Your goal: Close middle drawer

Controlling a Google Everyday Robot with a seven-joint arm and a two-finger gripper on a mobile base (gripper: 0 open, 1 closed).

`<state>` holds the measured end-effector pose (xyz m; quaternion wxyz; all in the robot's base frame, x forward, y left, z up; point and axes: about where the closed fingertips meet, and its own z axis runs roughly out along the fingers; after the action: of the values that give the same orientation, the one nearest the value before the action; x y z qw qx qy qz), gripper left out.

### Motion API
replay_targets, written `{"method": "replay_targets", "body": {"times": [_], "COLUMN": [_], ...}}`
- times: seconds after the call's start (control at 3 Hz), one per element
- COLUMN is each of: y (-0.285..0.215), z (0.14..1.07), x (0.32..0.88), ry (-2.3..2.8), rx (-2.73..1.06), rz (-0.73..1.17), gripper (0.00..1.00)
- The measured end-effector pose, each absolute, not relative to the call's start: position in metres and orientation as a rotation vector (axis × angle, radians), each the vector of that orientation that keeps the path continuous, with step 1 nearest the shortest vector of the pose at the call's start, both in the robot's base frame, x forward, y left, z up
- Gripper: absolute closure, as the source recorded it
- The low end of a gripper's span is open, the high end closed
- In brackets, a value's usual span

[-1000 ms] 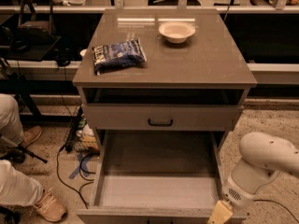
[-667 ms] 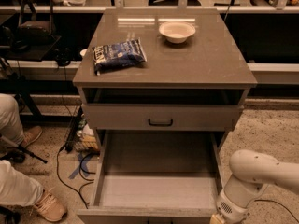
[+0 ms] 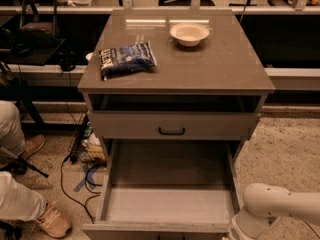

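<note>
- Standing pulled far out of the grey wood-grain cabinet [image 3: 260, 109], the middle drawer [image 3: 167, 204] is seen as a wide, shallow tray with nothing in it. Its front edge is nearly cut off by the bottom of the view.
- The top drawer front [image 3: 125, 126], with its small black handle [image 3: 171, 131], is seen directly above the tray, and a dark gap is left between it and the cabinet top.
- The gripper [image 3: 236, 233] is found at the bottom edge, just beside the right front corner of the middle drawer. It is mostly cut off there, so whether anything is grasped cannot be told.
- The white robot arm [image 3: 282, 206] is extended in from the lower right.
- A blue snack bag [image 3: 127, 59] is laid on the left of the cabinet top [image 3: 220, 69], and a white bowl [image 3: 189, 34] is set farther back, well apart from it.
- On the speckled floor [image 3: 285, 144] at the left, a person's legs in light trousers [image 3: 17, 201] and tan shoes [image 3: 50, 220] are seen, with dark cables [image 3: 70, 184] lying near them.
</note>
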<state>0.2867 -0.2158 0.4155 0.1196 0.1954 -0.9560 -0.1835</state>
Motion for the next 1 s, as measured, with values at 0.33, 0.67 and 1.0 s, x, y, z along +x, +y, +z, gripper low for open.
{"method": "replay_targets", "body": {"times": [0.33, 0.67, 1.0], "y": [-0.207, -0.207, -0.206], "z": [0.411, 0.410, 0.399], "x": [0.321, 0.322, 0.331], "ry": [-2.937, -2.942, -2.980], "rx": [0.527, 0.518, 0.452], "rz": [-0.536, -0.537, -0.546], "gripper": [1.00, 1.00, 1.00]}}
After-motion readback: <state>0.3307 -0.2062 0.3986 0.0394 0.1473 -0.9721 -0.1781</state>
